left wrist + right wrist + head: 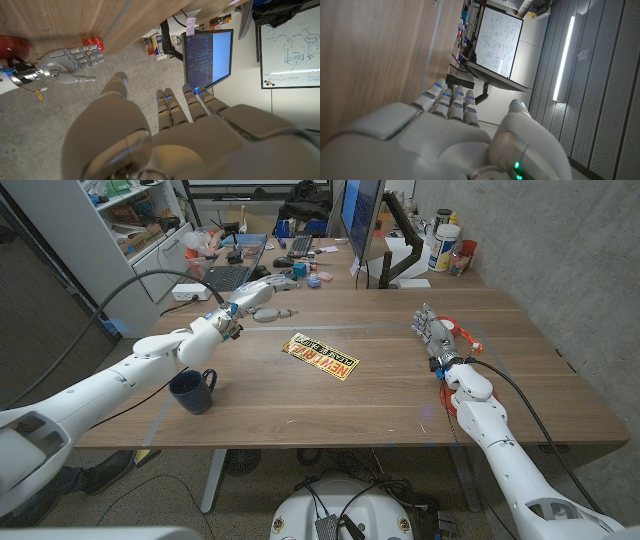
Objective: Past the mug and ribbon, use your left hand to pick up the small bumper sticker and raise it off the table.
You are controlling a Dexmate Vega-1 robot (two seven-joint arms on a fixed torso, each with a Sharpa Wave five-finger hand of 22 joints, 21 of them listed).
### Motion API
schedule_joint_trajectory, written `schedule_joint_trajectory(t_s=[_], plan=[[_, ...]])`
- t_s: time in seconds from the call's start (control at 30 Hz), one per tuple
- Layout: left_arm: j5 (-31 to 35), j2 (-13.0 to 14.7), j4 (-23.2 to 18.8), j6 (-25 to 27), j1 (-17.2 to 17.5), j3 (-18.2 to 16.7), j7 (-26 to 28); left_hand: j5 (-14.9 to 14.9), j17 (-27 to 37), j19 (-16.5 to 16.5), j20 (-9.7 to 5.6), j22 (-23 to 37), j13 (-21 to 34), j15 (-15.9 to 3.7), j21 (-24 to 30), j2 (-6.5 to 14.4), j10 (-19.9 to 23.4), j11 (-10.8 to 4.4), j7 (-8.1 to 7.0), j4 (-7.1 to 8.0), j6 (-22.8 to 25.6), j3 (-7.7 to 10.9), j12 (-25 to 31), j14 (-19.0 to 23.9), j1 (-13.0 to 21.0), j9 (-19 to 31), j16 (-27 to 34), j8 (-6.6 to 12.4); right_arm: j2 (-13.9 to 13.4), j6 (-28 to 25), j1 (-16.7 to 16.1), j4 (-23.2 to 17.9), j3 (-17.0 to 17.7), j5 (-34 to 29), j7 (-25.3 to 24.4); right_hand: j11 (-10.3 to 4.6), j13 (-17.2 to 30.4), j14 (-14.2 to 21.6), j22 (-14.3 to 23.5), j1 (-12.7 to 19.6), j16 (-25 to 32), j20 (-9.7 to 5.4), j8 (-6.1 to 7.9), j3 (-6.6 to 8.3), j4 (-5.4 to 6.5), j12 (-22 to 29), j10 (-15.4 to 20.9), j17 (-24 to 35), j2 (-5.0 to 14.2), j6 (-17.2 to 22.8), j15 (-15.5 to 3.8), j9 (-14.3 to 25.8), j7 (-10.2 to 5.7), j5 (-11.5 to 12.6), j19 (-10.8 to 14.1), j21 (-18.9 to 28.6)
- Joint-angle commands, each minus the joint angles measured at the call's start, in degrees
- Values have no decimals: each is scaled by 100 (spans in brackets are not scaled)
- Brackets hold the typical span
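Note:
The small bumper sticker (320,357), yellow and black with red letters, lies flat near the middle of the table. My left hand (255,300) hovers beyond and to the left of it, fingers stretched out and apart, holding nothing; its palm side shows in the left wrist view (165,130). The dark blue mug (193,391) stands near the table's front left, beside my left forearm. An orange-red ribbon roll (92,42) sits by my right hand (435,335), which stands on the right side of the table, fingers apart and empty, and shows as well in its own wrist view (450,135).
The wooden table (380,405) ends at a cluttered desk behind it, with a laptop (228,275), a monitor (362,215) and bottles (445,245). A shelf (120,220) stands at the back left. A red object (450,405) lies under my right forearm.

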Motion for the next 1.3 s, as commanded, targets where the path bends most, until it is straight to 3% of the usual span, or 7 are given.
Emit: schedule_joint_trajectory(t_s=[0.03, 0.27, 0.43, 0.63, 1.3], plan=[[373, 50, -63, 17, -143, 164, -95, 14, 13, 71, -10, 20, 24, -579, 26, -39, 9, -61, -80, -13, 13, -18, -10, -22, 92, 22, -35, -25, 27, 29, 56, 66, -17, -18, 21, -1, 30, 36, 22, 11, 32, 48, 21, 25, -36, 11, 25, 33, 23, 45, -21, 23, 17, 34, 15, 34], [662, 48, -254, 242, -247, 237, -252, 11, 18, 130, 330, 30, 20, -289, 19, -63, 97, -174, -333, -72, 176, -48, -24, -52, 238, 26, -44, 17, 46, 77, 44, 112, 7, 5, 35, -8, 30, 42, 22, 9, 34, 46, 20, 22, -40, 13, 32, 33, 24, 43, -16, 23, 23, 35, 15, 34], [834, -14, -245, 323, -347, 330, -294, 9, 18, 144, 583, 40, 18, -255, 18, -93, 150, -201, -449, -107, 249, -69, -28, -64, 315, 24, -49, 31, 63, 108, 9, 112, 38, 25, 16, -6, 30, 43, 22, 7, 34, 44, 19, 21, -42, 14, 33, 33, 25, 40, -13, 23, 18, 35, 14, 34], [950, -85, -180, 360, -436, 428, -251, 11, 20, 55, 729, 47, 15, -256, -22, -127, 286, -212, -596, -145, 369, -91, -6, -35, 412, 21, -35, 56, 64, 145, -10, 83, 55, 22, -17, 1, 30, 40, 22, 5, 33, 47, 19, 19, -45, 14, 35, 33, 26, 38, -15, 23, 17, 36, 15, 34], [1167, -52, -103, 1, -691, 665, -299, 6, 27, -20, 806, 52, 6, -301, -44, -141, 371, -233, -648, -168, 482, -120, -30, -34, 524, 18, -35, 63, 75, 215, -45, -15, 69, 43, -128, 14, 31, 40, 22, -17, 34, 46, 21, 4, -45, 18, 45, 37, 21, 44, -21, 23, 19, 36, 13, 34]])
